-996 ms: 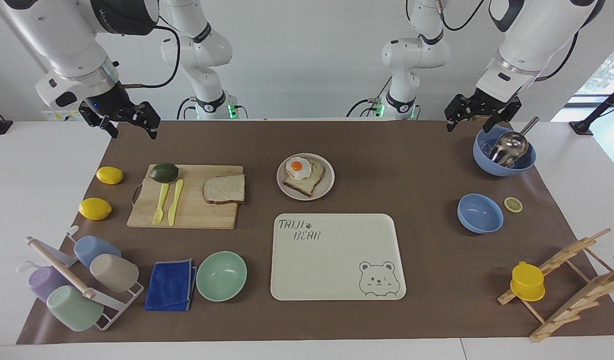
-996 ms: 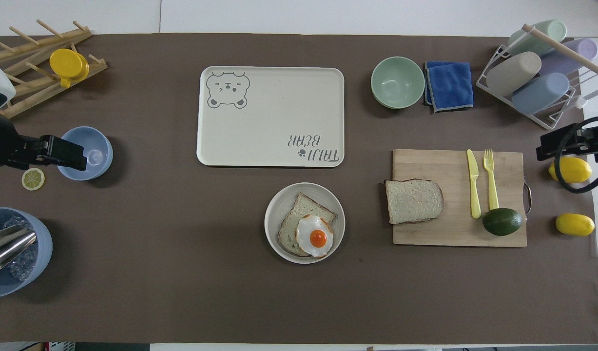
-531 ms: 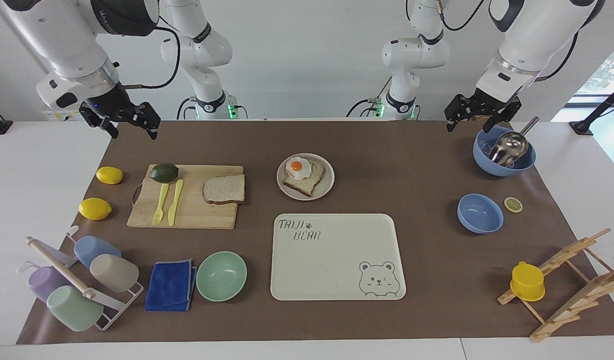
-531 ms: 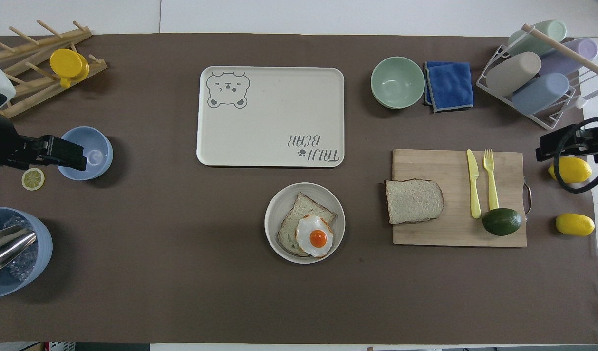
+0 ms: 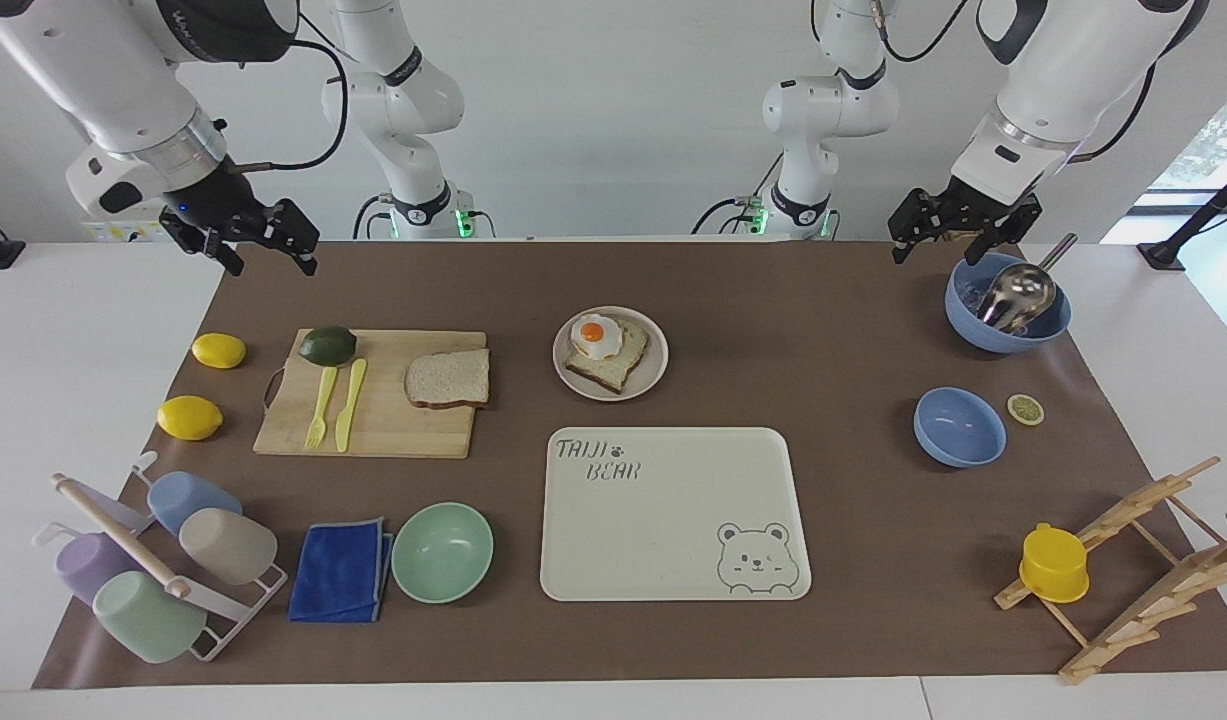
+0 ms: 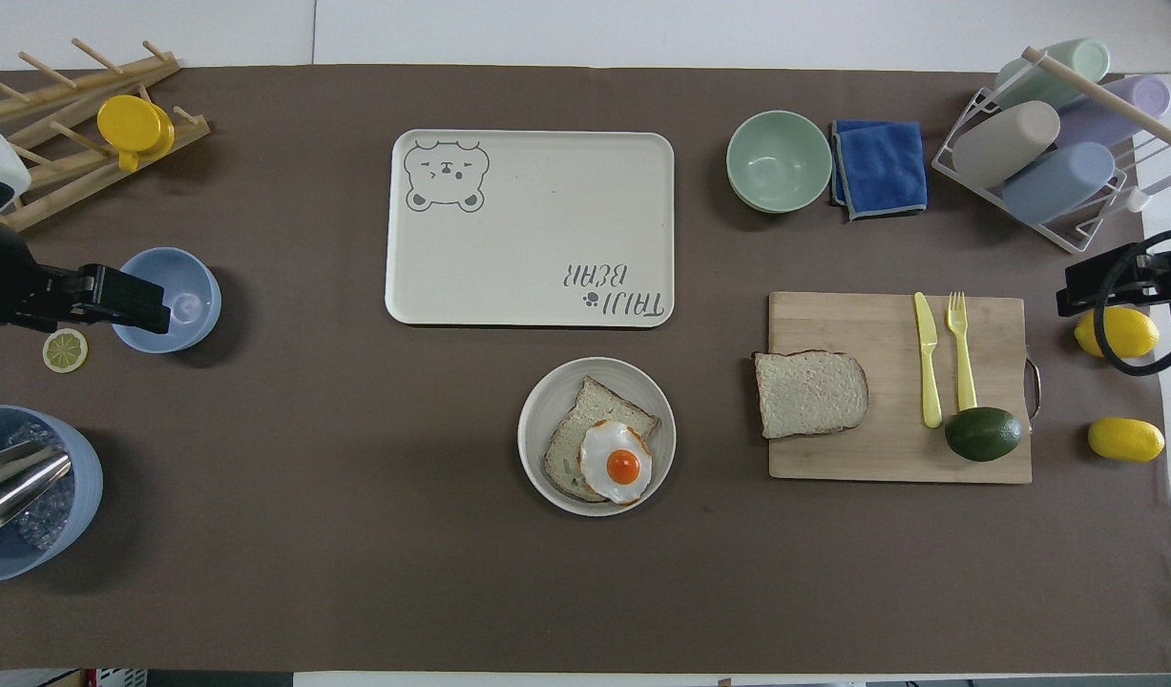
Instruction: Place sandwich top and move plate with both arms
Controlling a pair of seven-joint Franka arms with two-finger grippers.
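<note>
We found both grippers raised at the robots' edge of the mat, holding nothing: the left gripper (image 5: pixel 958 238) spread open near the small empty blue bowl, the right gripper (image 5: pixel 263 245) spread open at the right arm's end. Farther out, the plate (image 5: pixel 656 358) carried egg-topped bread (image 5: pixel 605 352). The sandwich top (image 5: pixel 449 377) lay flat on the cutting board (image 5: pixel 373 425), toward the right arm's end. Farther still sat the bear tray (image 5: pixel 673 520).
</note>
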